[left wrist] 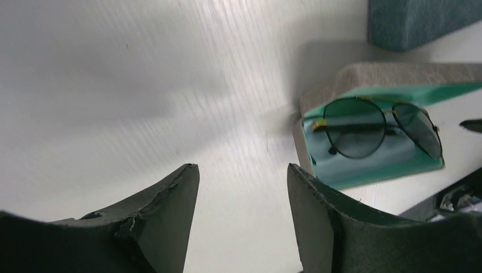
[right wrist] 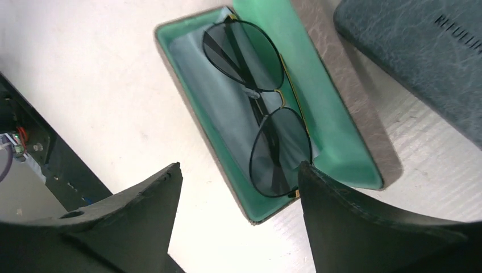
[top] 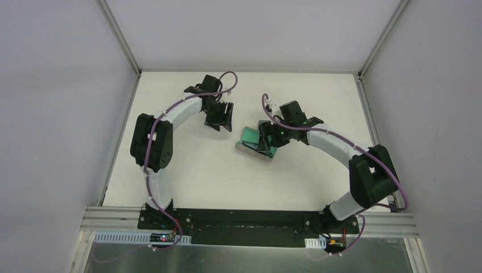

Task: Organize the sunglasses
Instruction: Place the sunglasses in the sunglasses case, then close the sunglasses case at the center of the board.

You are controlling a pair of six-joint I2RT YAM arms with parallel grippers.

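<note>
- One pair of sunglasses (right wrist: 261, 102) lies lenses up, arms folded beneath, inside an open case (right wrist: 335, 131) with green lining, on a pale cloth (right wrist: 210, 96). This is at the centre of the right wrist view and right of centre in the left wrist view.
- A blue case (right wrist: 420, 62) sits shut at the upper right, just beside the open one. Its contents are hidden.
- The right gripper (right wrist: 239, 170) hangs over the open case, jaws apart, nothing between them.
- The left gripper (left wrist: 241, 168) is over bare table (left wrist: 113, 85), jaws apart, empty.
- Handling, judged: the sunglasses are light, with a thin wire frame that bends easily. The lenses are smooth, slippery and easily scratched.
- Best hold, judged: at the bridge or across the folded arms near a hinge, with a gentle squeeze and never on the lens faces.
- Risk: the lower lens lies close to the case's end wall, so the frame could be pinched if the lid closes.
</note>
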